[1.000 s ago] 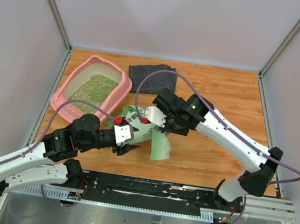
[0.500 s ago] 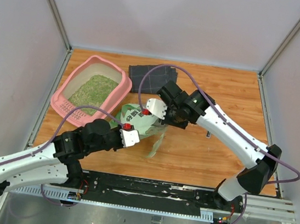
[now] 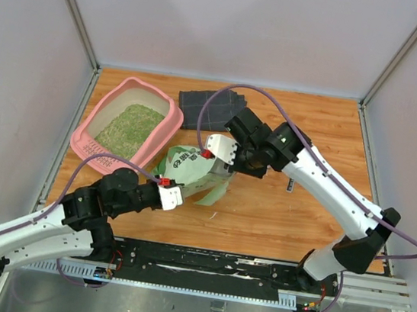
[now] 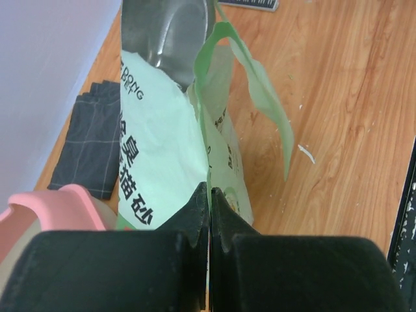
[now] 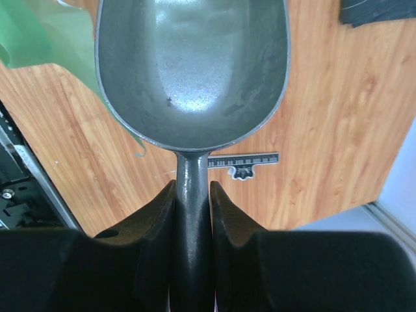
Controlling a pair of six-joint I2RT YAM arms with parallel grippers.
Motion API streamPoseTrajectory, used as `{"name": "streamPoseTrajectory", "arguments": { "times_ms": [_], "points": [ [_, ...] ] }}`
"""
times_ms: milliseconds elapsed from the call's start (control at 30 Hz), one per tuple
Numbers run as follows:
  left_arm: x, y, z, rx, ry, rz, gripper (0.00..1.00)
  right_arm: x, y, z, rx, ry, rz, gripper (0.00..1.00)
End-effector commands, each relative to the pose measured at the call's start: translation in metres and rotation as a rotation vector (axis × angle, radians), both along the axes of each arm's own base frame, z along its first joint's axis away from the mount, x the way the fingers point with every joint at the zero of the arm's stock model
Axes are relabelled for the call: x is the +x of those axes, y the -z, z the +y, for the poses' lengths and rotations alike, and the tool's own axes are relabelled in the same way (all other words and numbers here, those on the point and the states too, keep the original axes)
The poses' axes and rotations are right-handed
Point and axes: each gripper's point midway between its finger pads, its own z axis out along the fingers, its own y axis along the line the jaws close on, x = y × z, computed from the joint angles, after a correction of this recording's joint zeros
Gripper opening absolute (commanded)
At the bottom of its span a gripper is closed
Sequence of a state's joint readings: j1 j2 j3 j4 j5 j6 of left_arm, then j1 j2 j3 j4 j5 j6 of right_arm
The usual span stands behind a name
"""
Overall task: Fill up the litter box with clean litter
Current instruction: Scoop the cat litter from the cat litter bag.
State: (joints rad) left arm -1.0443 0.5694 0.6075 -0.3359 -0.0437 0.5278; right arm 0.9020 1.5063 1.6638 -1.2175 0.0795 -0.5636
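Wooden tabletop, litter box at 10 o'clock with clean litter covering part of its floor, so I'd guess more scoops needed: left claw pinching the bag edge at center, right claw clamped on the empty scoop handle.

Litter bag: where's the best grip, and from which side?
Pinch the thin flat seam at the end away from the open mouth, coming from the near-left, opposite the scoop. The bag is limp film, so only an edge fits a pincer; the left pincer is shut there.
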Motion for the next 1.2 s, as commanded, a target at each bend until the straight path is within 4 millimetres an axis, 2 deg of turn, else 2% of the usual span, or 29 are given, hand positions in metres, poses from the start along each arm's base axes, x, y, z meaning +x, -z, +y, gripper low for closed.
{"name": "streamPoseTrajectory", "arguments": {
  "times_ms": [0,67,233,333,400,600,733,933,1067,1167],
  "points": [
    [-0.011,-0.07,-0.014,-0.222,0.097,-0.127,0.0,0.01,-0.029,0.01,-0.063,-0.028,-0.085,0.01],
    [-0.002,-0.061,-0.01,-0.208,0.043,-0.141,0.0,0.021,-0.027,0.012,-0.124,-0.035,-0.09,0.01],
    [0.005,-0.038,-0.001,-0.157,-0.012,-0.14,0.0,0.043,0.001,0.025,-0.264,-0.031,-0.049,0.01],
    [0.011,-0.011,0.005,-0.062,-0.044,-0.123,0.0,0.057,0.011,0.04,-0.303,-0.028,-0.041,0.01],
    [0.015,0.008,0.005,-0.003,-0.054,-0.111,0.0,0.066,0.027,0.051,-0.337,-0.039,-0.028,0.01],
    [0.016,0.019,0.001,0.018,-0.051,-0.094,0.0,0.077,0.073,0.07,-0.391,-0.058,0.02,0.01],
    [0.017,0.027,-0.003,0.041,-0.039,-0.084,0.0,0.079,0.09,0.084,-0.334,-0.072,0.022,0.01],
    [0.02,0.033,-0.003,0.072,-0.047,-0.08,0.0,0.069,0.123,0.096,-0.258,-0.082,0.075,0.01],
    [0.021,0.035,-0.003,0.081,-0.054,-0.083,0.0,0.064,0.135,0.103,-0.175,-0.087,0.097,0.01],
    [0.022,0.036,-0.002,0.088,-0.058,-0.083,0.0,0.064,0.136,0.106,-0.103,-0.082,0.094,0.01]
  ]
}}
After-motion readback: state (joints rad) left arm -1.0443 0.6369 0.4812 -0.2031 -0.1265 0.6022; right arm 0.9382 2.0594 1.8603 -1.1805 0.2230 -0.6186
